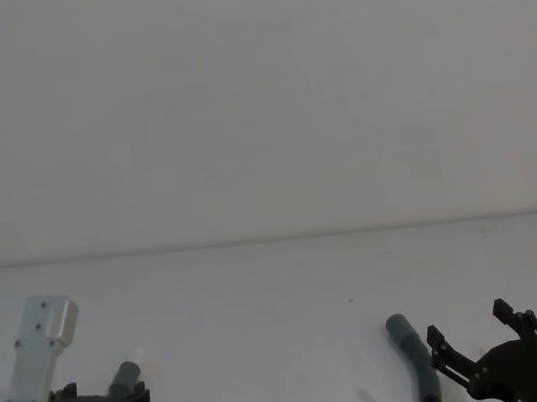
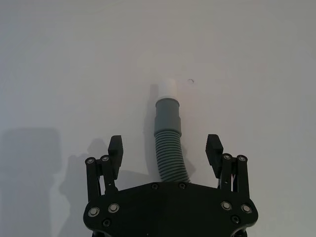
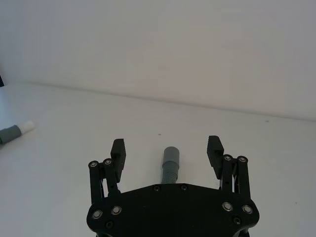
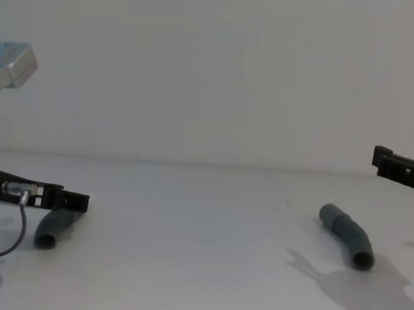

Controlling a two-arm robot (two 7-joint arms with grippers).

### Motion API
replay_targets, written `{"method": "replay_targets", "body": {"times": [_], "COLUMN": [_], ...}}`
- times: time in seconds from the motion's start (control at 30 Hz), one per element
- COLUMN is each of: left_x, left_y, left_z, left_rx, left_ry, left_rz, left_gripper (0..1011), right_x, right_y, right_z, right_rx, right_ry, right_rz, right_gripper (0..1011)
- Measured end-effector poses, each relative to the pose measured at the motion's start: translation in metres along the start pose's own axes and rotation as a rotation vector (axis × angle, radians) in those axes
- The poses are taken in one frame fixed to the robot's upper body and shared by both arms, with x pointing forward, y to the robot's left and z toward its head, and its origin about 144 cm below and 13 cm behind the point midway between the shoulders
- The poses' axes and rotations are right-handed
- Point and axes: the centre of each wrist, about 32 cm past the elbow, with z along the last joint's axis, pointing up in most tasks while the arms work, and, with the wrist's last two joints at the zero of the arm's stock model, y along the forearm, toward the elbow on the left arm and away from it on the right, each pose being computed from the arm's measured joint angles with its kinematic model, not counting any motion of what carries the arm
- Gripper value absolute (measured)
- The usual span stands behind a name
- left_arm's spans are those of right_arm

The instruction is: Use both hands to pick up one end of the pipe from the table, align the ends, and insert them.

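The task is at its very start, with nothing picked up yet. Both hose pieces lie flat on the white tabletop [image 1: 265, 313], well apart from each other. The white-tipped hose piece [image 2: 170, 158] is at the lower left of the head view, and the cuffed hose piece [image 1: 415, 361] is at the lower right. The left gripper [image 2: 165, 144] is low over its piece with its fingers spread wide. In the left wrist view the ribbed body runs up between them from the bottom centre, clear of both pads, and the white tip [image 2: 167, 89] points toward the top of the frame. The chest view shows this gripper just above the hose at the lower left, so it looks nearly set to close. The right gripper [image 3: 167, 146] is also wide open and holds nothing. In its own wrist view the smooth grey cuff [image 3: 171, 154] sits in the middle of the frame between the fingers. In the chest view, though, it hangs at the right edge clearly higher than the hose, so it seems to need more descent. By my reading the approach is partly done on the left and less so on the right. Left to do are closing on each piece, lifting both, turning the tip and cuff to face each other, lining them up and pushing the tip in.
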Motion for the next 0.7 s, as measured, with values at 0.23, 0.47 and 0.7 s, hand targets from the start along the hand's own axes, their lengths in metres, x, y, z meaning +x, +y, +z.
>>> {"method": "replay_targets", "body": {"times": [0.23,0.47,0.7], "left_x": [0.001,0.003,0.004], "left_y": [-0.008,-0.016,-0.025], "left_z": [-0.001,-0.004,-0.006], "left_rx": [0.014,0.026,0.04], "left_ry": [0.01,0.022,0.031], "left_rz": [-0.006,-0.016,-0.025], "left_gripper": [1001,1001,1001], "right_x": [0.0,0.0,0.0], "right_y": [0.0,0.0,0.0], "right_z": [0.0,0.0,0.0], "right_rx": [0.0,0.0,0.0], "right_ry": [0.0,0.0,0.0], "right_rz": [0.0,0.0,0.0], "right_gripper": [1003,1003,1003]}}
